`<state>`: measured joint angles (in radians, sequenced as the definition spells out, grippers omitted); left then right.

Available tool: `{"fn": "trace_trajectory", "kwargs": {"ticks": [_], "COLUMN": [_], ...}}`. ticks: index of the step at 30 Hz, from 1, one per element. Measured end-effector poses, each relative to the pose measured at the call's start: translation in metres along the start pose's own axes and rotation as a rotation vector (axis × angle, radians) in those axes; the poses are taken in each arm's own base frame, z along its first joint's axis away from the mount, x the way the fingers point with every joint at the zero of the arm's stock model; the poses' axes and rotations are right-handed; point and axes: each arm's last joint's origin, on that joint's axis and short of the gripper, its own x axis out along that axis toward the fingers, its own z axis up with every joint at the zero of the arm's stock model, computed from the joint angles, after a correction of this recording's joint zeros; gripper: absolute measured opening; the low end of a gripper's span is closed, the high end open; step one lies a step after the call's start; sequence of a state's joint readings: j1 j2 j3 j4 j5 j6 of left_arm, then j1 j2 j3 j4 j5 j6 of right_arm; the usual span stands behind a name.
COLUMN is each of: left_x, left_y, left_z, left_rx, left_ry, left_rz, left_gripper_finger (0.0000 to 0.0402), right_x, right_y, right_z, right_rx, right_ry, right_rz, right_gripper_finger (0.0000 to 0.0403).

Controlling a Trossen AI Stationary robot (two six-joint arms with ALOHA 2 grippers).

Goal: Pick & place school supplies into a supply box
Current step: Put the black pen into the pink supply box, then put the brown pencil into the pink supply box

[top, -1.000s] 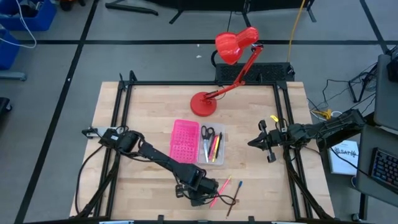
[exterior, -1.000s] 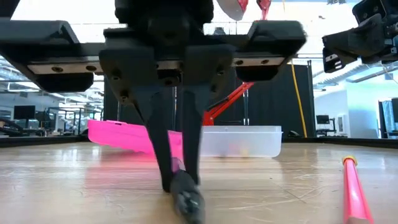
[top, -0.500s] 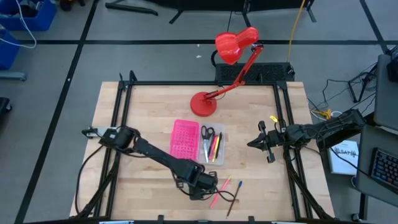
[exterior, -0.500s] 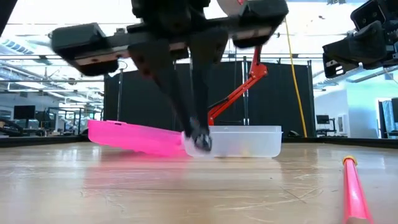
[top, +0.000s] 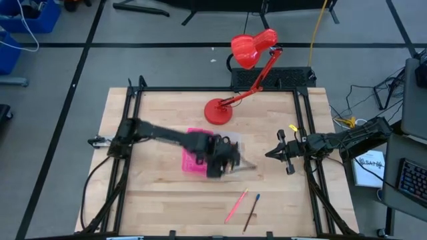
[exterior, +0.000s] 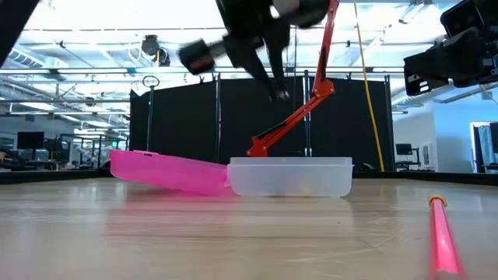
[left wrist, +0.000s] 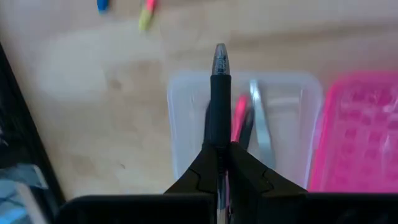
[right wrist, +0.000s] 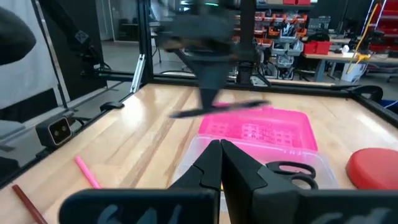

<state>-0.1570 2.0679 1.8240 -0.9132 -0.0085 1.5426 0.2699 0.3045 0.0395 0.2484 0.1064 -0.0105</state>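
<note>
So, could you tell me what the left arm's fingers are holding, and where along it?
A thin black pen, pinched around its middle by the left gripper; its tip juts forward.

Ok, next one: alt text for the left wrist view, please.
The left gripper is shut on a black pen, held above the clear half of the supply box, where scissors and a pink pen lie; the pink half is beside it.
</note>
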Motion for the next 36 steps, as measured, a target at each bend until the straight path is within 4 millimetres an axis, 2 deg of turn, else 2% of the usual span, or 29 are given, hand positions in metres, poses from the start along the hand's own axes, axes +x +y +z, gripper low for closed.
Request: {"fn": "trace_trajectory", "kwargs": {"ticks": [4,7,12,19,22,25,27,29,32,34,36], "left_x": [0.016,0.028,0.045,0.062,0.058,0.042,0.018,-0.02,-0.1,-0.157,-0.211], "left_y": [-0.002,-0.004,-0.008,-0.013,-0.011,-0.006,-0.003,-0.001,-0.009,-0.026,-0.052], "left_z": [-0.039,-0.054,-0.063,-0.076,-0.08,-0.08,-0.076,-0.068,-0.052,-0.042,-0.036], "left_rx": [-0.021,-0.019,0.007,-0.015,-0.023,-0.069,-0.126,-0.217,-0.377,-0.511,-0.67], "left_ry": [-0.046,-0.064,-0.064,-0.06,-0.059,-0.025,0.002,0.019,0.017,0.04,0.012], "left_rz": [-0.032,-0.048,-0.084,-0.126,-0.094,-0.044,-0.01,0.053,0.185,0.282,0.403], "left_gripper_finger": [0.0028,0.0024,0.0002,0.0007,0.0002,0.0007,0.0008,0.0004,0.0004,0.0003,0.0003], "right_x": [0.0,0.0,0.0,0.0,0.0,0.0,0.0,0.0,0.0,0.0,0.0], "right_y": [0.0,0.0,0.0,0.0,0.0,0.0,0.0,0.0,0.0,0.0,0.0], "right_z": [0.0,0.0,0.0,-0.001,-0.003,-0.004,-0.004,-0.004,-0.004,-0.004,-0.003], "right_rx": [-0.037,-0.054,-0.066,-0.083,-0.084,-0.085,-0.085,-0.08,-0.061,-0.062,-0.061], "right_ry": [0.0,0.004,0.003,0.012,0.026,0.038,0.042,0.042,0.043,0.043,0.028], "right_rz": [-0.001,-0.002,-0.002,-0.001,0.0,0.0,0.001,0.004,0.004,0.004,0.003], "right_gripper_finger": [0.0,0.0,0.0,0.0,0.0,0.0,0.0,0.0,0.0,0.0,0.0]}}
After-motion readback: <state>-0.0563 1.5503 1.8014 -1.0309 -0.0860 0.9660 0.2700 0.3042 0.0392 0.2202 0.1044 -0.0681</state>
